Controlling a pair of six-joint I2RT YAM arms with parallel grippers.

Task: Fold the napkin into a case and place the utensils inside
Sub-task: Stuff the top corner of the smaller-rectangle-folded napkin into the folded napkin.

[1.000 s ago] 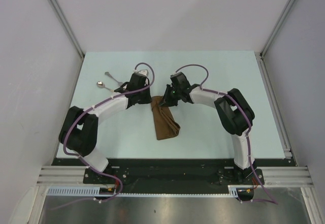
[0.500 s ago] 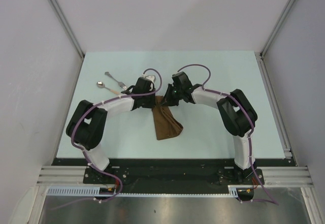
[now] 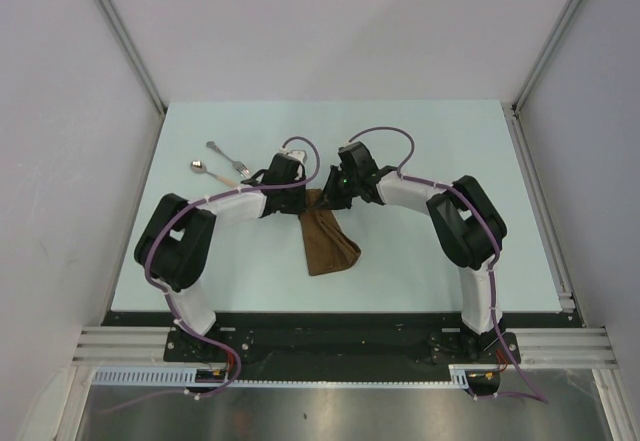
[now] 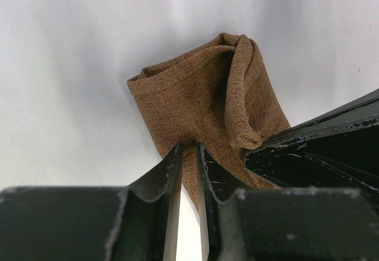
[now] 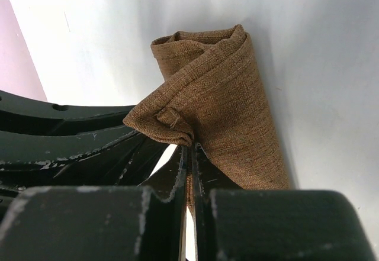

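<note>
What worried us most was the grip itself. The left gripper (image 4: 188, 154) had its jaws drawn almost together on only a thin edge of the napkin (image 4: 189, 95), and the right gripper (image 5: 189, 151) had its jaws pressed tight on a small bunched tuck. With so little cloth in either pinch, we judged that a pull could slip one side free and let the fold fall open. If the two arms drew unevenly, the cloth could twist, or the whole strip could drag across the table (image 3: 420, 141) instead of folding. The two grippers also sat very close together, both just right of the fork (image 3: 222, 153), so any inward move risked them knocking into each other. We thought a sideways sweep by the left arm could also disturb the fork and the spoon (image 3: 215, 171), which lay touching or nearly so.

The napkin lay to the right of the fork and nearer the arm bases, running away from the fork towards the robot. It was plain brown woven cloth, already doubled into a narrow strip. The end closest to the fork was lifted where both grippers held it, and there the layers curled into a loose roll with a rounded lip, not a flat crease. The end farthest from the fork flared a little wider and looked uneven. No utensil was inside it yet.
</note>
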